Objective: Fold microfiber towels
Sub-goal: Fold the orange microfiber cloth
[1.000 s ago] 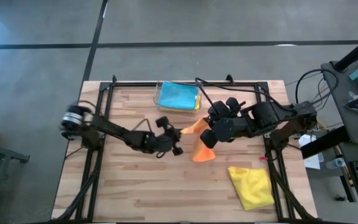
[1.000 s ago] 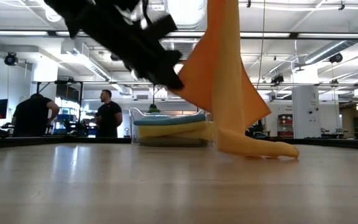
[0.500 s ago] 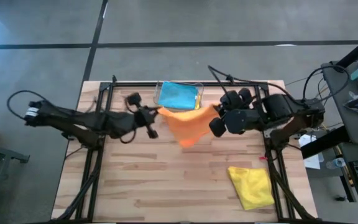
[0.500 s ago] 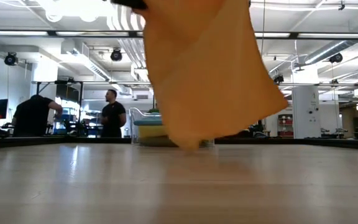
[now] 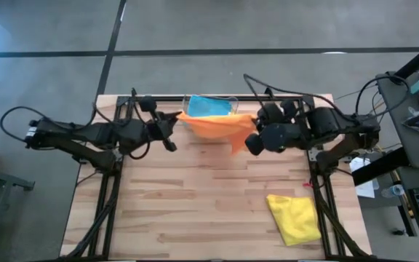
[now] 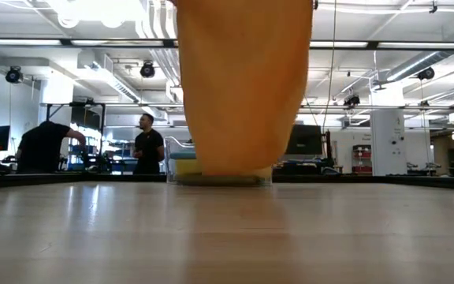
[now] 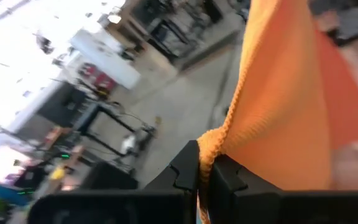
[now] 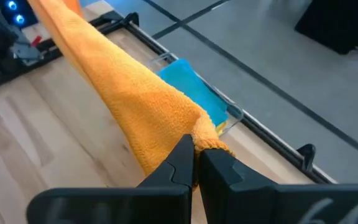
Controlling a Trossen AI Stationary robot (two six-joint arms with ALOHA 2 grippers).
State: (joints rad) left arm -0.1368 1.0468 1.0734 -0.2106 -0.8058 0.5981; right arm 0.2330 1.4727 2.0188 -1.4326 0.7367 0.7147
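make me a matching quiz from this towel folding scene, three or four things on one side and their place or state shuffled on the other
Things:
1. orange microfiber towel
2. yellow microfiber towel
3. light blue microfiber towel
4. left gripper

Places or states:
A. lying in the clear plastic bin
B. crumpled on the wooden table, near the right arm's side
C. stretched in the air between both grippers
D. shut on a corner of the orange towel

Pairs: 1-C, 2-B, 3-A, 4-D

Probably an industrial lab: ceiling ducts, equipment racks, concrete floor.
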